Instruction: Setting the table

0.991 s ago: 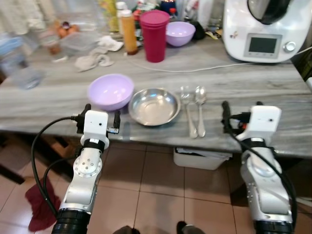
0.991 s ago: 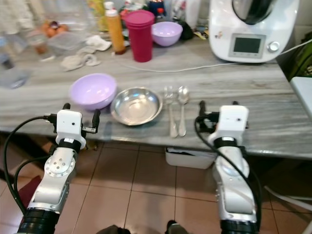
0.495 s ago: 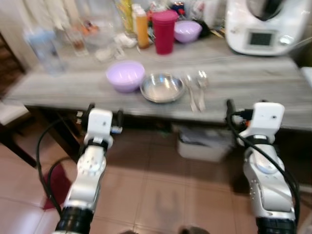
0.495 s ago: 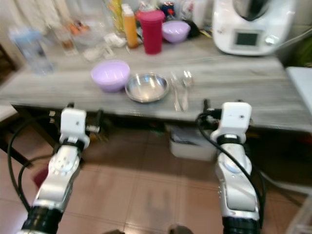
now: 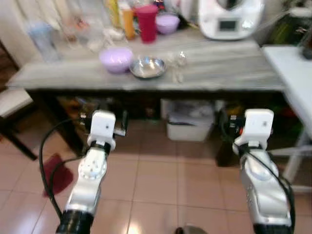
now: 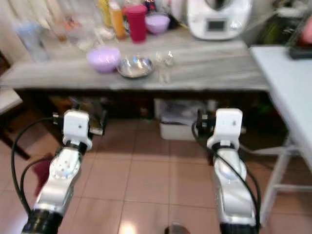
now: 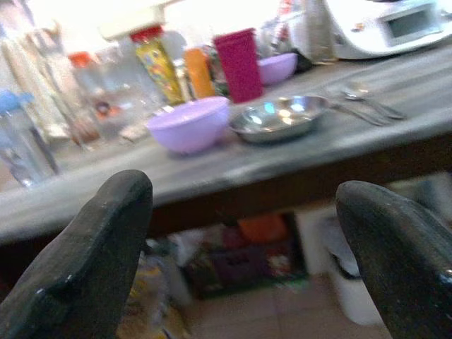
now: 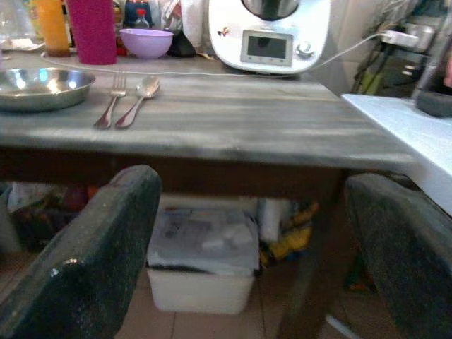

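— Grey wood-grain table [image 5: 229,73] runs across the far side, with terracotta floor tiles [image 5: 161,185] in front. What's laid out?

— Going big to small: a white kitchen machine [image 5: 228,18] at the back, a dark pink tumbler [image 5: 146,23], a lilac bowl [image 5: 116,59] just beside a steel bowl [image 5: 147,67], then a fork [image 8: 109,102] and spoon [image 8: 138,99] side by side right of the steel bowl.

— And the arms?

— Both are raised over the floor, well short of the table edge. Left gripper [image 7: 247,254] has its fingers spread wide, nothing between them; right gripper [image 8: 247,261] likewise, wide apart and empty.

— Anything the wrist cameras add?

— Plenty. The head view blurs the cutlery; the right wrist view shows tines and spoon bowl clearly, plus a white bin [image 8: 201,265] under the table. The left wrist view picks out an orange bottle [image 7: 200,72] and a second small purple bowl [image 7: 277,68] behind the tumbler.

— Compared with a second ago?

— Big change in framing. Back then the grippers sat right at the table edge with the bowls close below; now the table is distant and small, much more floor is visible, and a white surface [image 5: 292,73] appears on the right. The settings themselves lie in the same arrangement.
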